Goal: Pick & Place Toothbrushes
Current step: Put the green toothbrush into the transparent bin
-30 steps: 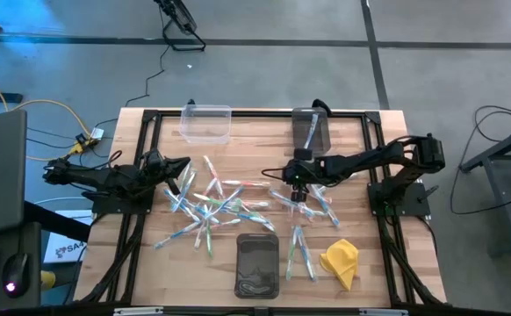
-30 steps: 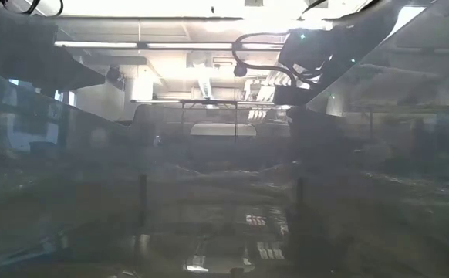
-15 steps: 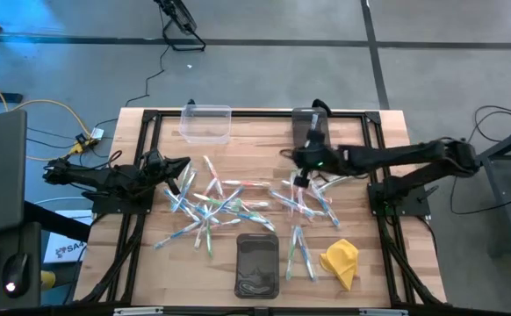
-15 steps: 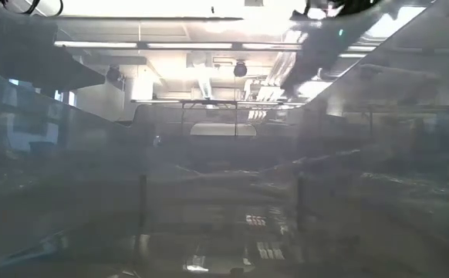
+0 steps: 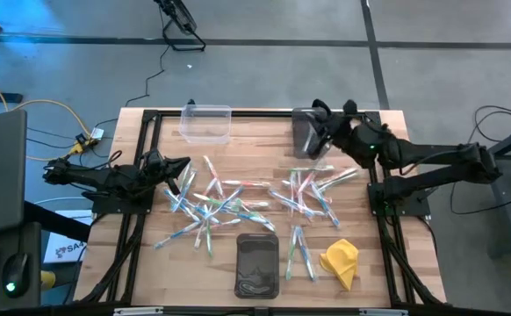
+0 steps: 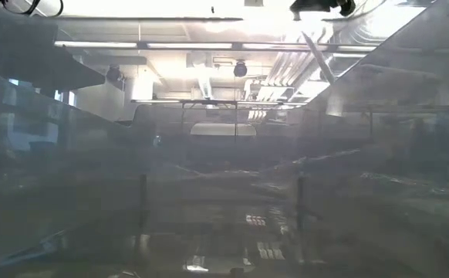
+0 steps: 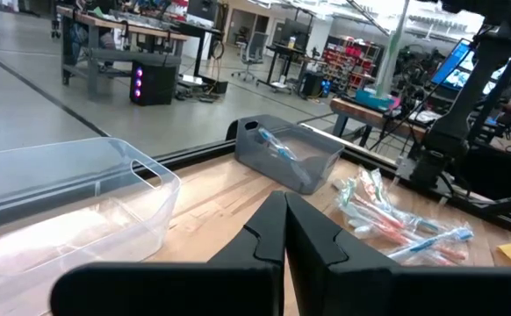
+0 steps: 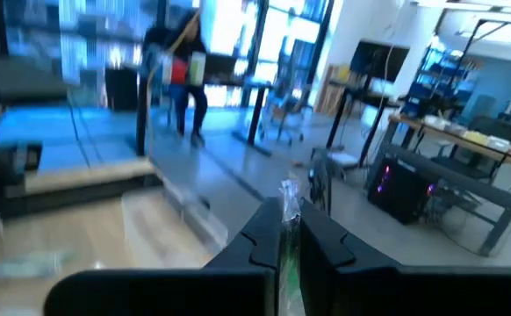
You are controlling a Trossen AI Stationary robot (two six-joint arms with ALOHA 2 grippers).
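Right tool (image 5: 319, 132) up off right-hand toothbrush pile (image 5: 308, 195) since a second ago, swung to far side, now over grey bin (image 5: 306, 132) at desk (image 5: 264, 158) far edge. Fingers clenched on one toothbrush (image 8: 288, 211); wrapper sticks out between tips, long axis across fingers, hanging down. Judged: pick done, drop into bin next. One brush already in grey bin (image 7: 277, 147), lying lengthwise. Left tool (image 5: 188, 167) unmoved at left, clenched, holding nothing. Many brushes left on desk.

Table (image 5: 150, 263): pale wood planks, matt. Bins (image 5: 205, 123): clear plastic, glossy; one smoky grey (image 5: 257, 263). Toothbrushes (image 5: 216, 202): shiny plastic-wrapped. Cloth (image 5: 340, 262): yellow, soft
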